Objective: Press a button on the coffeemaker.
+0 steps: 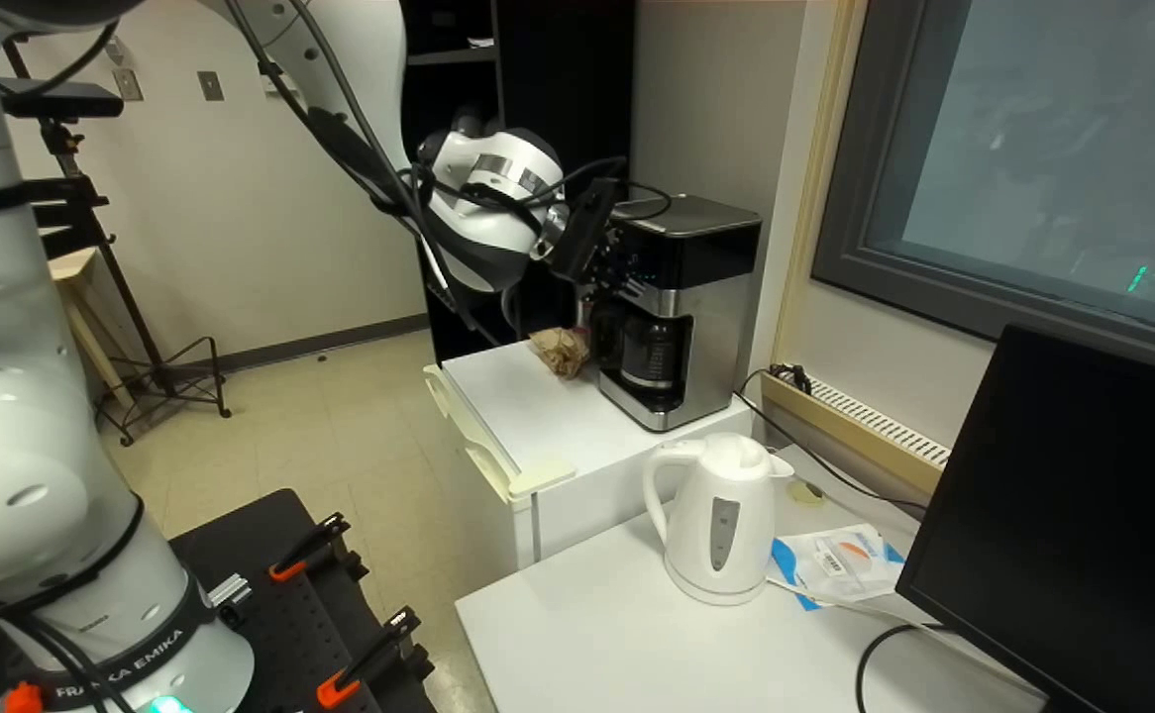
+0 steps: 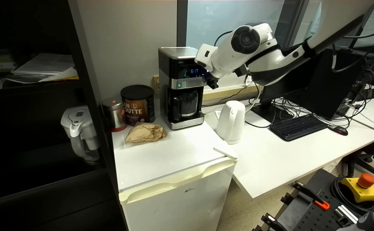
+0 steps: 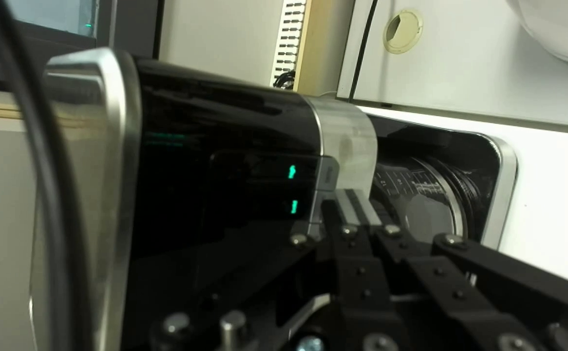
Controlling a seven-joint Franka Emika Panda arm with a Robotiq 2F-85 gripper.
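The coffeemaker is a boxy black and silver machine. It stands on a small white fridge in both exterior views (image 1: 721, 327) (image 2: 182, 84) and fills much of the wrist view (image 3: 225, 107). Its dark carafe (image 3: 425, 214) sits in place. Its panel shows lit blue and green marks. Grey buttons (image 3: 328, 173) line the panel's edge above the silver band. My gripper (image 3: 357, 207) is shut and empty, its fingertips at the front of the buttons and band. They cover part of the button row; contact cannot be told. The gripper also shows in both exterior views (image 1: 627, 279) (image 2: 213, 84).
A white kettle (image 1: 696, 525) stands on the lower desk beside the fridge (image 2: 174, 160). A crumpled paper bag (image 2: 146, 132), a coffee can (image 2: 139, 106) and a metal canister (image 2: 114, 115) sit by the coffeemaker. A monitor (image 1: 1083, 495) stands on the desk. A black shelf (image 2: 90, 128) borders the fridge.
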